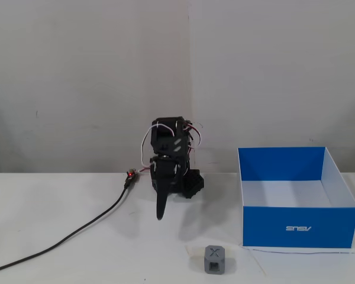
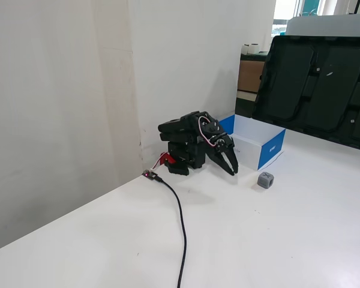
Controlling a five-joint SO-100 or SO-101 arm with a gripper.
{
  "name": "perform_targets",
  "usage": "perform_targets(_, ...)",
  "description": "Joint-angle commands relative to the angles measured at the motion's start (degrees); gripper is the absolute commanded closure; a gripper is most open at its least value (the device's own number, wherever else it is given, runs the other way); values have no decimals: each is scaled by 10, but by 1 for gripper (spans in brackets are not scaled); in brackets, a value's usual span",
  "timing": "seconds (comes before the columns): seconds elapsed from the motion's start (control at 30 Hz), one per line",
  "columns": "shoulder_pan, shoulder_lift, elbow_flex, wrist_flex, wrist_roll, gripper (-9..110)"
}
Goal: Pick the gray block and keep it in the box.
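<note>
- In a fixed view, from the front, you see the arm [image 1: 171,157] folded low near the wall, with the gripper [image 1: 160,214] pointing down to the table [image 1: 59,236]. From this side the fingers look like one thin blade, so I cannot tell here how far they are open.
- The block [image 1: 215,261] stands on the table at about 4 o'clock from the gripper, well apart from it, with the X face up. The box [image 1: 296,228] is at 3 o'clock from the gripper, open on top; the block is just beside its front left corner.
- In the other fixed view, from the side, the gripper [image 2: 231,170] hangs near the table with the fingers closed or nearly closed, and it holds nothing. The block [image 2: 265,180] is at 3 o'clock from it, and the box [image 2: 270,149] is behind, at about 1 o'clock.
- The cable [image 2: 179,222] runs from the base across the table, away from the block.
- What could go wrong, I think: the block is very near the box wall, so an open finger may hit the wall or push the block away. The bevelled corners may also slip if you close on them slanted.
</note>
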Motion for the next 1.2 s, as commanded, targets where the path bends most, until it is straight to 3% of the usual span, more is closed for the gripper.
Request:
perform_targets(0.0,-17,-14,-79,-36,17,101)
perform_targets(0.5,-69,-387,-302,-32,109,101)
perform_targets(1.17,-146,-664,-512,65,237,101)
